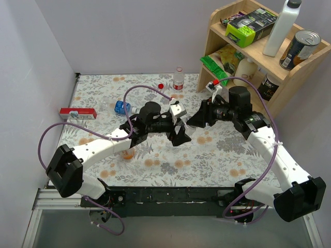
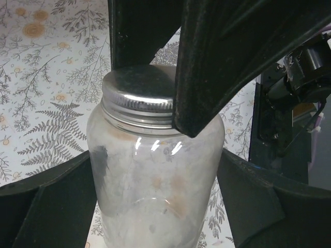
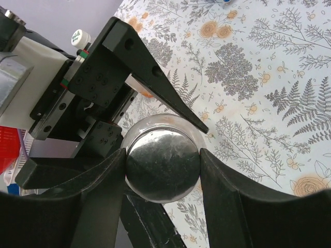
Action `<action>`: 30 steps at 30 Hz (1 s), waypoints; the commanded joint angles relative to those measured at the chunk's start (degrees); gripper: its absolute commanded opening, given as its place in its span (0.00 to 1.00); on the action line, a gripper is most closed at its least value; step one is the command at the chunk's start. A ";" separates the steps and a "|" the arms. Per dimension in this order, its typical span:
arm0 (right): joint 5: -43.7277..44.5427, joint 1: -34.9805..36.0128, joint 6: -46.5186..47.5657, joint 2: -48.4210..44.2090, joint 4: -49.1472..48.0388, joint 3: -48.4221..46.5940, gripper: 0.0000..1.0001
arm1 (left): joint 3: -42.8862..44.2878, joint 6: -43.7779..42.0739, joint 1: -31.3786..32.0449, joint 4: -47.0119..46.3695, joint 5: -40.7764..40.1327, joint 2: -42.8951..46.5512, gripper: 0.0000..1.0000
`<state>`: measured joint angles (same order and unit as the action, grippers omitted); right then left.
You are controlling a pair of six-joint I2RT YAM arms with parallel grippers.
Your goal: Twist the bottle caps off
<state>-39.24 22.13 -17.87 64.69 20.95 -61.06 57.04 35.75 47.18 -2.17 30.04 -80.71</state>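
Note:
My left gripper (image 2: 158, 201) is shut on the body of the squat clear bottle (image 2: 155, 175) and holds it at the middle of the table. The wide silver cap (image 2: 139, 95) sits on its neck. My right gripper (image 3: 163, 168) is shut on that cap (image 3: 163, 155), one finger on each side. In the top view the two grippers (image 1: 181, 133) (image 1: 195, 120) meet and hide most of the bottle. The red-labelled bottle (image 1: 178, 78) stands at the back with a red cap (image 1: 161, 86) lying to its left. The blue-labelled bottle (image 1: 122, 107) lies on its side. The orange-liquid bottle (image 1: 128, 153) shows partly under my left arm.
A red and white box (image 1: 77, 113) lies at the left edge. A wooden shelf (image 1: 258, 51) at the back right holds a tall white bottle (image 1: 282, 26), a can (image 1: 300, 49), a cream squat bottle (image 1: 247, 70) and green packages. Walls close the left and back sides.

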 commanded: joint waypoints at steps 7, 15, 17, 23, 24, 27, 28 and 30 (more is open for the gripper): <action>-4.44 -0.07 0.02 0.18 -6.53 1.64 0.20 | 0.79 2.48 0.19 -1.17 1.42 -0.15 0.62; -11.46 -0.07 5.56 0.44 -8.11 3.57 0.17 | 2.46 2.93 -1.12 -0.11 12.12 0.46 0.44; -14.96 -0.07 7.75 -0.08 -8.91 4.71 0.17 | 2.47 3.80 -2.87 -0.81 19.48 1.16 0.43; -20.07 -0.16 11.89 -2.28 -9.96 5.77 0.17 | 4.84 5.65 -5.78 -0.20 31.30 0.38 0.39; -20.69 -0.07 12.41 -2.54 -10.22 5.77 0.18 | 5.01 5.74 -5.78 0.06 33.22 0.29 0.39; -22.63 -0.07 13.21 -2.63 -11.28 5.95 0.20 | 5.19 7.92 -5.87 -1.07 36.21 0.02 0.38; -22.54 -0.07 13.38 -2.63 -11.54 6.04 0.20 | 5.10 8.63 -5.96 -2.47 36.58 -0.06 0.38; -22.37 -0.16 14.09 -2.63 -11.37 6.04 0.24 | 4.49 10.12 -5.96 -3.97 37.10 -0.06 0.38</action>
<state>-59.66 21.91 -7.79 62.26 10.28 -56.34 58.98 42.52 41.39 -0.10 59.00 -82.13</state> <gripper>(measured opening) 0.613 0.702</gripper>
